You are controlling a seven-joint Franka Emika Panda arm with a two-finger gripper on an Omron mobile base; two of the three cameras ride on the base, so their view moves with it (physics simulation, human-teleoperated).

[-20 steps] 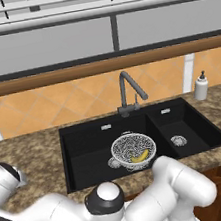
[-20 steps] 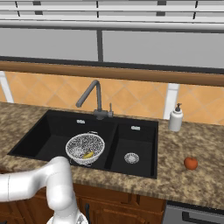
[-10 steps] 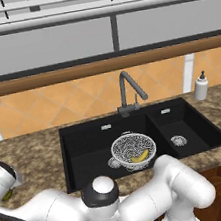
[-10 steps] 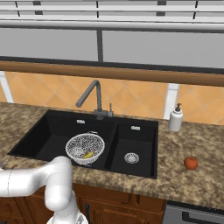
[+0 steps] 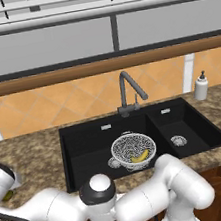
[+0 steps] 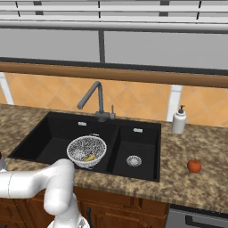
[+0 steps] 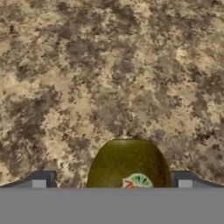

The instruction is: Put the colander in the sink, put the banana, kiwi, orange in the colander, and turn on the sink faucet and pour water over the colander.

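At the bottom centre of the hand view, the kiwi lies on the speckled granite counter between the 2 fingertips of the gripper, whose jaws stand wide apart and grasp nothing. In the left base view's centre, the colander sits in the sink with the banana inside. The orange rests on the counter, right in the right base view.

Colander in the large left basin of the sink, banana inside it. Sink faucet behind the basin divider. Orange on the counter right of the sink; kiwi on the counter to its left.
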